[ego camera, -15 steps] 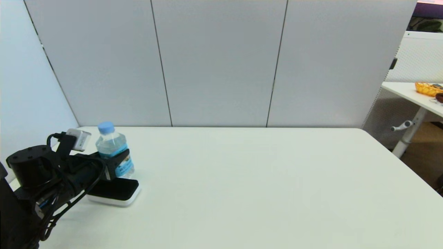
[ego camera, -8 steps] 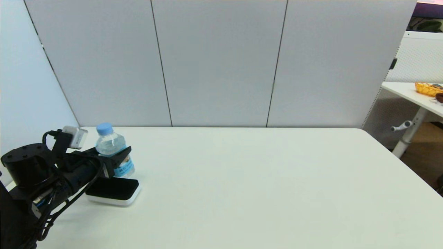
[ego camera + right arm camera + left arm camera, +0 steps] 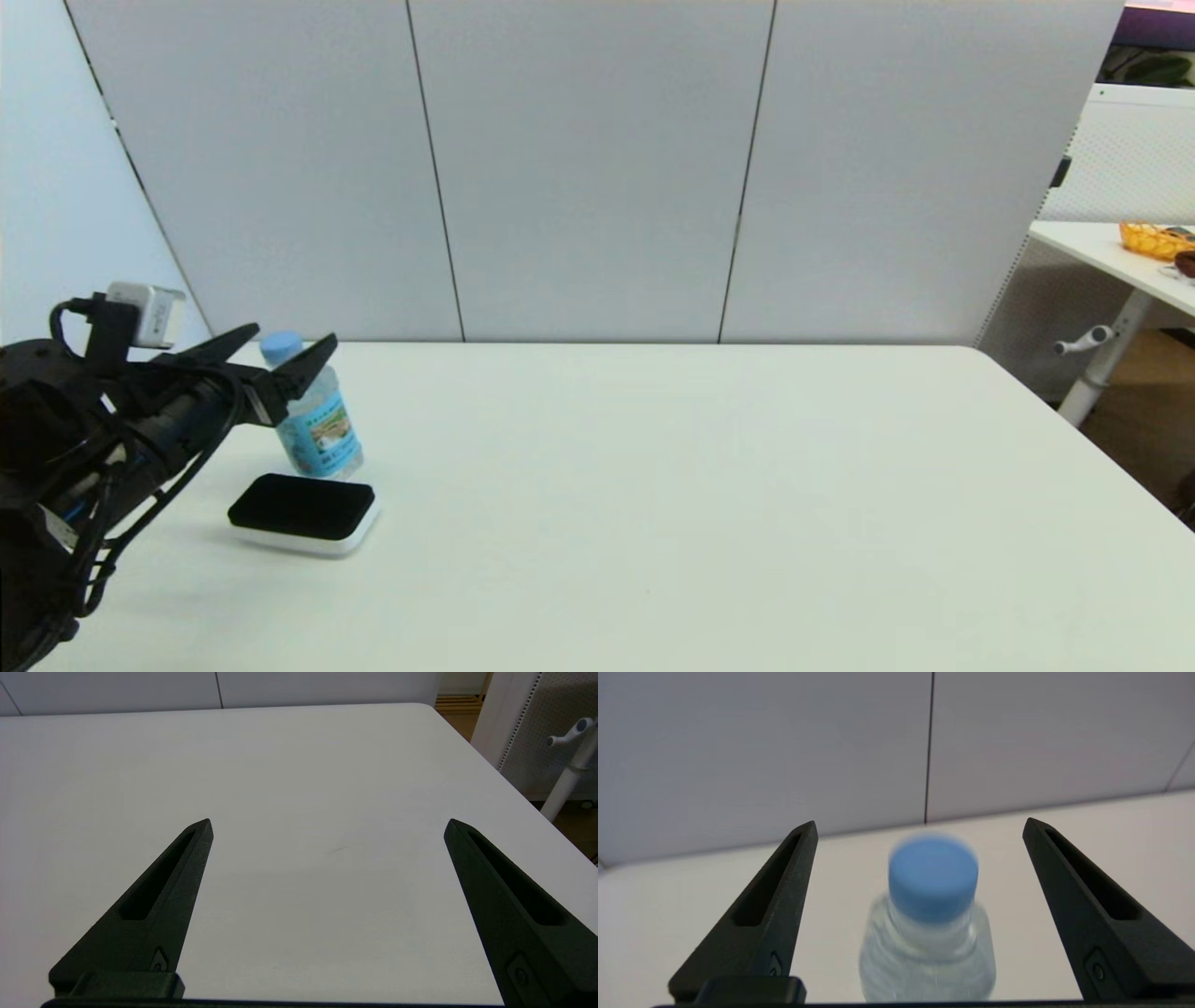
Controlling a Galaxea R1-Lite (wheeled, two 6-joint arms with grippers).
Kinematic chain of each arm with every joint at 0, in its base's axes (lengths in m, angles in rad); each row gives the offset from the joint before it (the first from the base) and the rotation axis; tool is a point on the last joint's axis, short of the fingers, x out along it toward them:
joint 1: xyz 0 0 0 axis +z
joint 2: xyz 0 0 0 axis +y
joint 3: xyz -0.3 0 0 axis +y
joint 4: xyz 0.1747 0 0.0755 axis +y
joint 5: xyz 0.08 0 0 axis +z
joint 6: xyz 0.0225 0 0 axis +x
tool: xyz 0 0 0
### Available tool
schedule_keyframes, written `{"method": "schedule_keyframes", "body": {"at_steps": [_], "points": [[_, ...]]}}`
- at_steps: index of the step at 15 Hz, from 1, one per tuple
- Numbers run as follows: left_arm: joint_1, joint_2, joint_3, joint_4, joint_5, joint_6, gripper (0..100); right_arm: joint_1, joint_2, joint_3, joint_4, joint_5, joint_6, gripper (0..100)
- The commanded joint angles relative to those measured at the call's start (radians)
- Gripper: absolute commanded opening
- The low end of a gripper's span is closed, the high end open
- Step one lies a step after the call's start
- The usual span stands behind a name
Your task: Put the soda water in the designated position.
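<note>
Left gripper (image 3: 280, 343) clear of the bottle (image 3: 313, 420), fingers spread wide.

The bottle stands upright on the worktop (image 3: 653, 485) on its own base, its blue cap (image 3: 933, 876) level with the gap between the spread fingers (image 3: 761, 914) and touching neither, so nothing pinches it. A black pad (image 3: 303, 511) lies just beside its base, on the side nearer the robot. The right gripper (image 3: 327, 826), likewise spread, hangs idle over bare worktop, holding nothing.

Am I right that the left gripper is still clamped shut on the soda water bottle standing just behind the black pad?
Not quite: the left gripper is open, fingers spread clear of the soda water bottle, as the left wrist view shows. The bottle does stand upright just behind the black pad.
</note>
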Motion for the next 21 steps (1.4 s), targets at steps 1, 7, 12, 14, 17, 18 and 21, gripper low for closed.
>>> {"method": "schedule_keyframes", "body": {"at_steps": [1, 7, 12, 14, 17, 18, 21], "points": [[0.0, -0.288, -0.169, 0.374, 0.027, -0.001, 100, -0.001, 0.0, 0.0, -0.001, 0.0, 0.0, 100], [0.004, -0.813, -0.294, 1.228, 0.041, -0.01, 100, -0.001, 0.0, 0.0, -0.001, 0.0, 0.001, 100], [0.004, -1.154, -0.041, 1.303, 0.11, -0.021, 100, -0.001, 0.0, 0.0, -0.001, 0.0, 0.0, 100], [0.004, -1.328, 0.098, 1.322, 0.172, -0.024, 100, 0.0, 0.0, 0.0, -0.001, 0.0, 0.001, 100], [-0.001, -1.532, 0.234, 1.394, 0.185, -0.022, 100, 0.0, 0.0, 0.0, -0.001, 0.0, 0.001, 100], [-0.012, -1.557, 0.246, 1.406, 0.185, -0.021, 100, 0.0, 0.0, 0.0, -0.001, 0.0, 0.0, 100], [-0.03, -1.736, 0.323, 1.463, 0.193, -0.025, 100, 0.0, 0.0, 0.0, -0.001, 0.0, 0.001, 100]]}}
